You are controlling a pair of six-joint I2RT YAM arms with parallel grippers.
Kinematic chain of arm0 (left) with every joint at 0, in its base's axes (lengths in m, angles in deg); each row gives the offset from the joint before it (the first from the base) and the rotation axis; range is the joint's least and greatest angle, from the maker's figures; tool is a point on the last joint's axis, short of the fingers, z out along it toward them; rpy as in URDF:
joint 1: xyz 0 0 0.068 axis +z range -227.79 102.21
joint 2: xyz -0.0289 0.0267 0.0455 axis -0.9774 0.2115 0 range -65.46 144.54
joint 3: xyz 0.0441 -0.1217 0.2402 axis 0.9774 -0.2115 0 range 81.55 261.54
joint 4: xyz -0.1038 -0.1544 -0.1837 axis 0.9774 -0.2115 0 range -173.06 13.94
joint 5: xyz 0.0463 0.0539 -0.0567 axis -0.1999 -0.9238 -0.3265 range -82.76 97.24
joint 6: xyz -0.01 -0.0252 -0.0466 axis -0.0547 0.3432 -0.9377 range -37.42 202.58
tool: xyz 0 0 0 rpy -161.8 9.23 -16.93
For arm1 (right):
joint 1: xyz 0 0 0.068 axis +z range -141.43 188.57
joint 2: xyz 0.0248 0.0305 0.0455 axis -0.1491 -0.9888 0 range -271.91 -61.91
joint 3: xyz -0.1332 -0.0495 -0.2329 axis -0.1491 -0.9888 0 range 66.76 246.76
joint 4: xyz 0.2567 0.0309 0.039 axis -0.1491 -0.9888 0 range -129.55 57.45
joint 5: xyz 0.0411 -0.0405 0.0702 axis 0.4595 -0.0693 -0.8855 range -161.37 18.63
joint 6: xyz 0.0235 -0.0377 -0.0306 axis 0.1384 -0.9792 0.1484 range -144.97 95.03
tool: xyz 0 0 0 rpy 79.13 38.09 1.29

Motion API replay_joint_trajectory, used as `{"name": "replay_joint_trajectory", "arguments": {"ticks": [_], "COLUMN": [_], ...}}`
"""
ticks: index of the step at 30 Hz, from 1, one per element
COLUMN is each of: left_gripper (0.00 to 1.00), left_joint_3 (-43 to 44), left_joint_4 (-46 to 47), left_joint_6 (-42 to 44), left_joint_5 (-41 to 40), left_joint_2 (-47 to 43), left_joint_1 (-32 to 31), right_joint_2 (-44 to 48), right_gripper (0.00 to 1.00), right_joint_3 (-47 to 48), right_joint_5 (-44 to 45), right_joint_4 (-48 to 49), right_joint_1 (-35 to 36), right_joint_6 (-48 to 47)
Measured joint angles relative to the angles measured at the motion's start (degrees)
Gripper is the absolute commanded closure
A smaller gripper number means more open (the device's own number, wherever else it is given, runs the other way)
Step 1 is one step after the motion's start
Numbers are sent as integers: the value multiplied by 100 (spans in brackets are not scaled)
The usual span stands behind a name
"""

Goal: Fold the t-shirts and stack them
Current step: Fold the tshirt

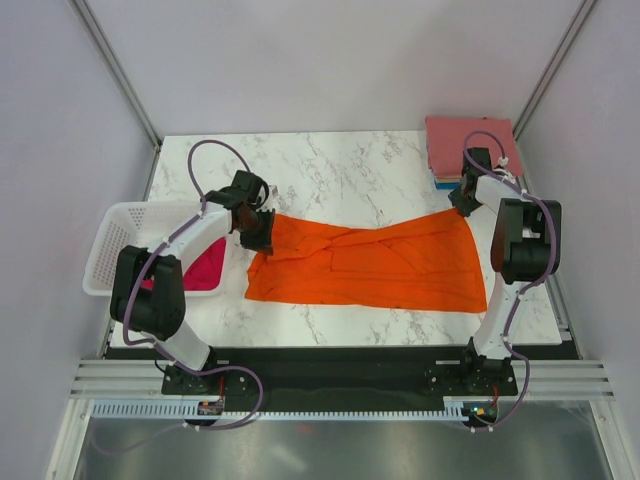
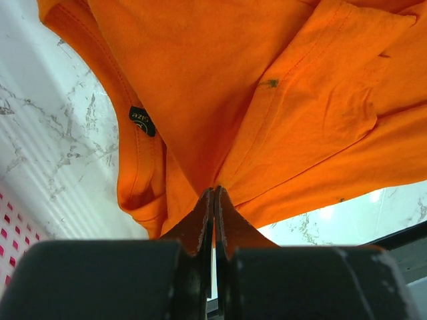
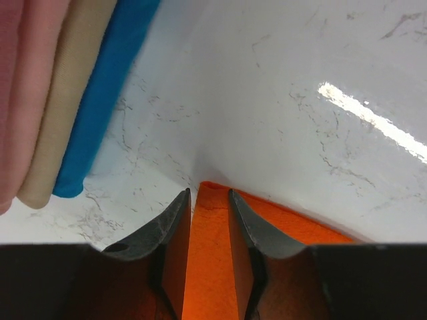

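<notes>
The orange t-shirt (image 1: 370, 265) lies stretched across the middle of the marble table (image 1: 340, 170), rumpled in the centre, with an arm at each end. The left gripper (image 1: 257, 232) is at the collar end. In the left wrist view its jaws are pressed together (image 2: 214, 193) with a pinch of orange cloth (image 2: 220, 87) bunched at the tips. A black neck label (image 2: 142, 121) shows nearby, its print too small to read.

The right gripper (image 1: 465, 200) is at the far right corner of the shirt. From above the arm hides the fingers, but the right wrist view shows them (image 3: 209, 197) still closing on a strip of orange hem (image 3: 210, 253) between them.

Just beyond sits the folded stack (image 1: 468, 145), partly covered by the arm. Up close I see the edges of its blue layer (image 3: 107, 93), peach layer (image 3: 63, 107) and pink layer (image 3: 20, 80), cut off by the frame.

At the left, the magenta shirt (image 1: 205, 268) sits in the white basket (image 1: 110, 235), half hidden behind the left arm.
</notes>
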State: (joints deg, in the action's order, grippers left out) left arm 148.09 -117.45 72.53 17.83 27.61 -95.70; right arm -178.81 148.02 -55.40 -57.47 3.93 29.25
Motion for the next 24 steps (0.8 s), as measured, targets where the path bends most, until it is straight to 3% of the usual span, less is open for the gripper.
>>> {"name": "replay_joint_trajectory", "arguments": {"ticks": [7,11,24], "left_gripper": [98,98,98], "left_joint_3": [0,2,793], "left_joint_4": [0,0,-26], "left_joint_6": [0,0,-151], "left_joint_5": [-13,-15,-509], "left_joint_2": [0,0,173], "left_joint_1": [-33,-33,-48], "right_joint_2": [-114,-136,94], "right_gripper": [72,100,100], "right_joint_3": [188,216,-9], "right_joint_5": [68,85,-166], "right_joint_4": [-164,-232,-125], "right_joint_1": [0,0,-133], "right_joint_6": [-7,-55,-765]}}
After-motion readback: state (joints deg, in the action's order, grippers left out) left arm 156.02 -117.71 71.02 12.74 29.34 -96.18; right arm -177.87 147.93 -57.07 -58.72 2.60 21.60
